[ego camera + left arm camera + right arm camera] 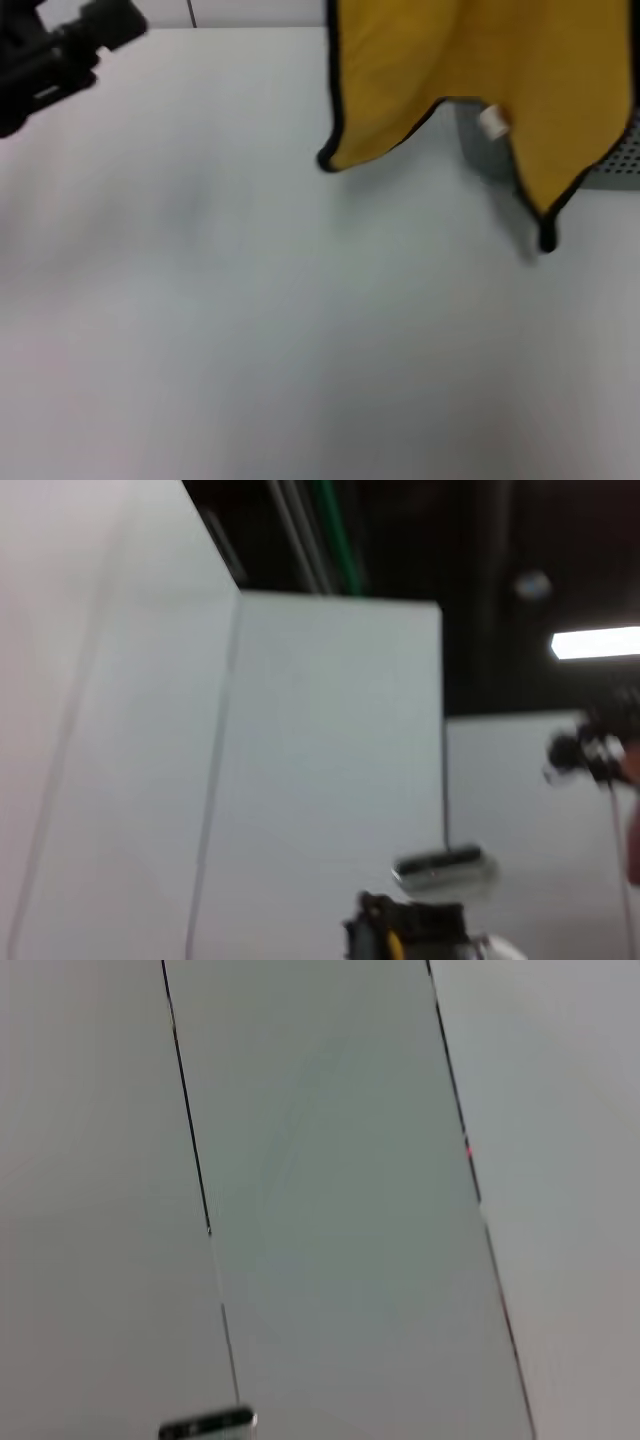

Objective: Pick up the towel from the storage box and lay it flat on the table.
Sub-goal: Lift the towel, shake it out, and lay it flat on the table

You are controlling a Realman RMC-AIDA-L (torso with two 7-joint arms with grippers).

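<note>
The mustard-yellow towel [470, 70] with black edging hangs in the air at the upper right of the head view, its top cut off by the frame edge. Its white label [493, 122] shows between two hanging corners. What holds it is out of view, and my right gripper does not show. The grey-green storage box [618, 165] stands behind the towel at the right edge, mostly hidden. The white table [250, 300] lies below. My left gripper [60, 55] is raised at the far left, away from the towel.
Both wrist views show pale wall panels with dark seams [200, 1210], and the left one also a dark ceiling with a light strip [595, 642]. Neither shows the towel or the box.
</note>
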